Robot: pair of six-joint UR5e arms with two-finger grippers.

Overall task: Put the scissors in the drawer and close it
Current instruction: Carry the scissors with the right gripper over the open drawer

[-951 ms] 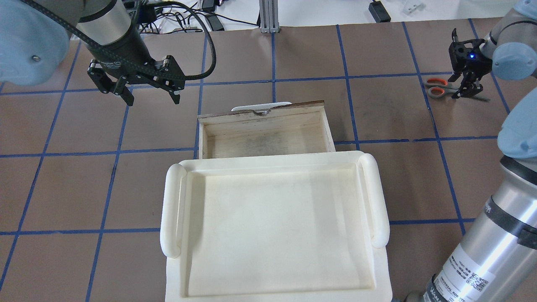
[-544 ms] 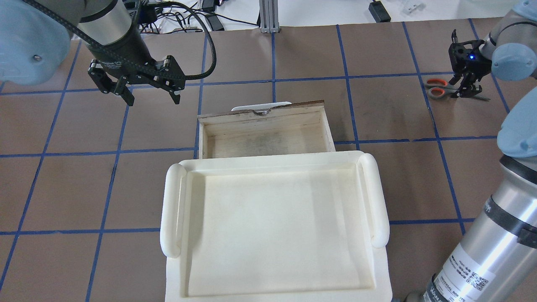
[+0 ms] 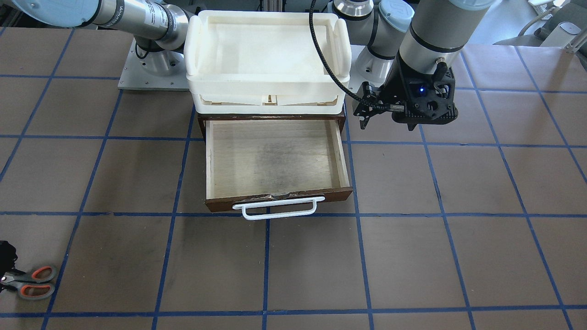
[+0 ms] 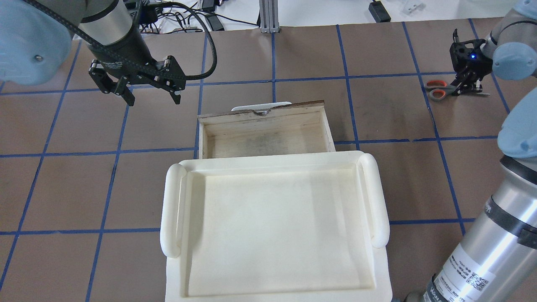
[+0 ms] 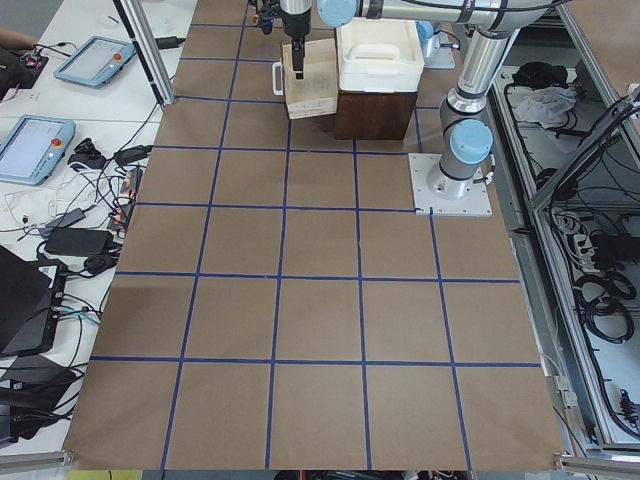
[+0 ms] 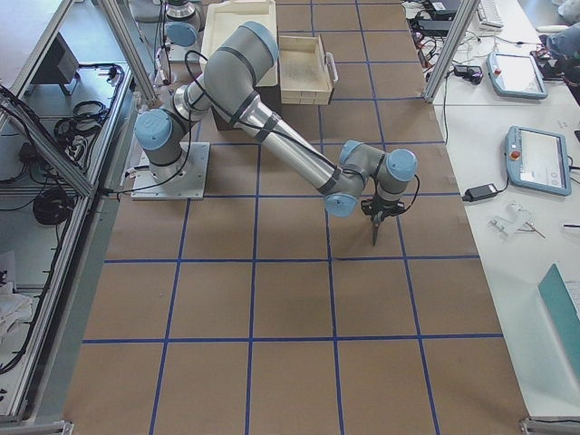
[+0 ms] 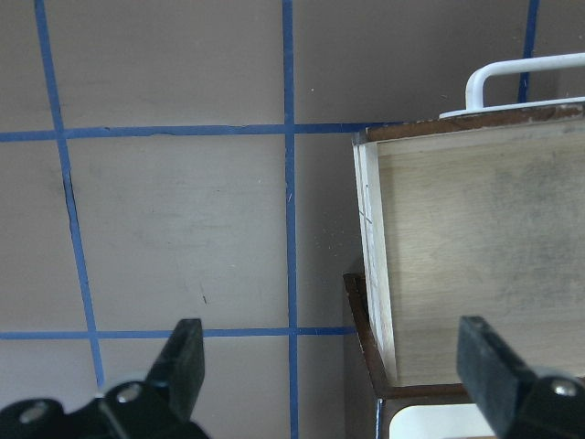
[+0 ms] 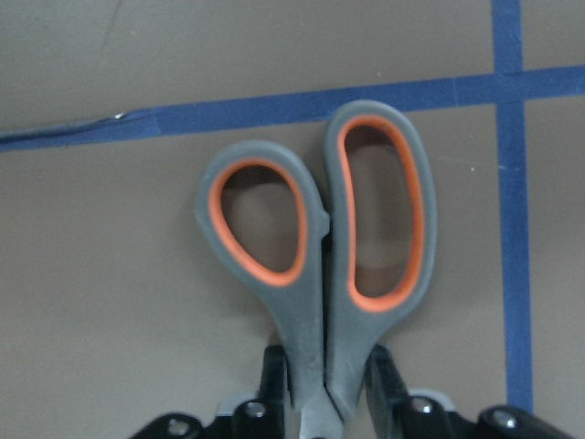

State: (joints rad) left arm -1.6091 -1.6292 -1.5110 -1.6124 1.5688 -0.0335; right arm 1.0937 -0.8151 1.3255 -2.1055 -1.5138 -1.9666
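Note:
The scissors (image 4: 436, 89), grey handles lined orange, lie on the brown table at the far right; they also show in the front view (image 3: 34, 282) and the right wrist view (image 8: 320, 247). My right gripper (image 4: 467, 86) is shut on the scissors just behind the loops, with a finger on each side (image 8: 327, 375). The drawer (image 4: 264, 134) is pulled open and empty, and its white bar handle (image 3: 275, 208) points away from the robot. My left gripper (image 4: 153, 100) is open and empty, hovering to the left of the drawer's front corner (image 7: 334, 366).
A cream-white plastic tray (image 4: 168, 209) sits on top of the dark cabinet, behind the open drawer. Blue tape lines grid the table. Cables and a metal post (image 4: 268, 16) stand along the far edge.
My right gripper's fingers have closed on the scissors, and the scissors have turned slightly on the table. The left gripper has barely moved.

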